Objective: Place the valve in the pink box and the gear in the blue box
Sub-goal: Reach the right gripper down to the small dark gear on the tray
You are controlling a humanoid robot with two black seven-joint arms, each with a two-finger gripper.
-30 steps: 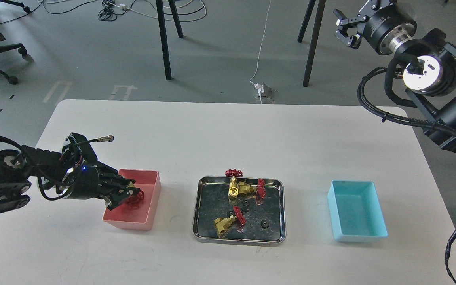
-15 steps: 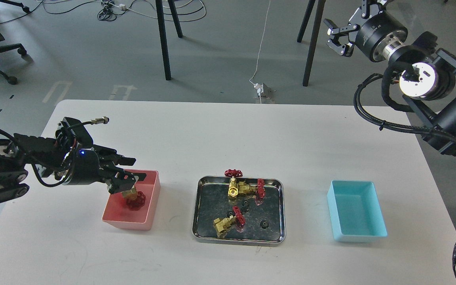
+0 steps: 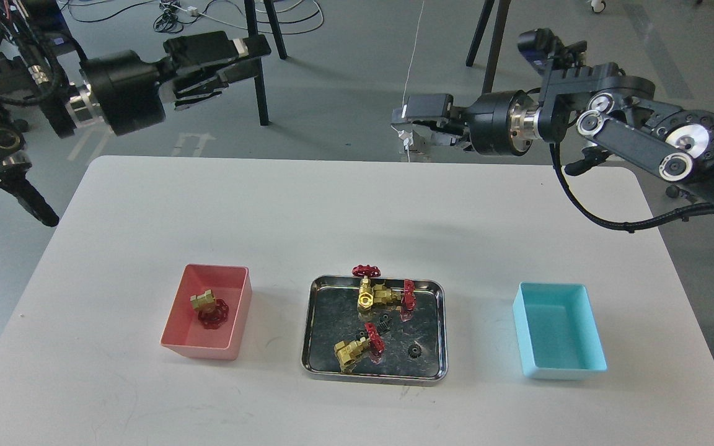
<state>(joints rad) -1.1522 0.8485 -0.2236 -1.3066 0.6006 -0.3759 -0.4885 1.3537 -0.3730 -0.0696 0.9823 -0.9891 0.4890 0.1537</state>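
Resting inside the pink box (image 3: 233, 291), one valve (image 3: 209, 308) is delivered; the blue box (image 3: 592, 337) is empty. Gears, e.g. gear (image 3: 413, 352), lie in the steel tray (image 3: 313, 365), below and slightly left of the right gripper (image 3: 401, 119), probably the nearer; its opening cannot be told. Left gripper (image 3: 251, 56) hangs parted, empty.

there is a single view, taken from the robot's own head, looking forward and steeply down. it stands back far enough to hold nearly the whole white table (image 3: 357, 217), cutting only its near corners. beyond the far edge it takes in grey floor, dark furniture legs (image 3: 256, 62) and cables. both arms enter from the upper corners.
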